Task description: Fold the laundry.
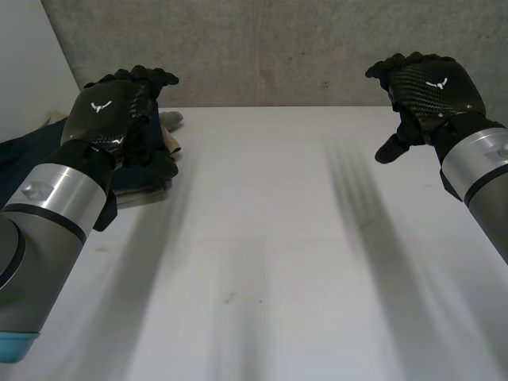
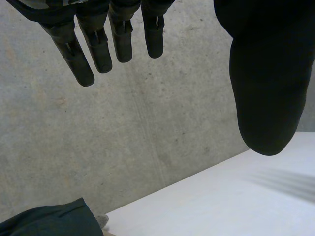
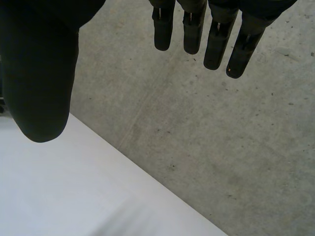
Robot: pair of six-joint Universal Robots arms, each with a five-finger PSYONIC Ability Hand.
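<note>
Am holding left hand point(image 1: 111, 111) and right hand point(image 1: 432, 87) raised, fingers point(image 2: 101, 49) straight, gripping nothing. Laundry point(image 1: 22, 159) lying far left on tabletop point(image 1: 278, 238), beside left hand; right hand well apart. Judging left hand nearer.

Backs of left robot hand point(image 1: 111, 111) and right robot hand point(image 1: 432, 87): black carbon-weave shell, each with a small white winged mark. The left arm point(image 1: 48, 214) is a silver-grey cylinder with a black band, a round screw head and a light-blue cap at the near end. The right arm point(image 1: 486, 163) has the same grey and black band. Left wrist view: fingers point(image 2: 98, 44) matt black with rounded tips; thumb point(image 2: 266, 88) broad, smooth.
</note>
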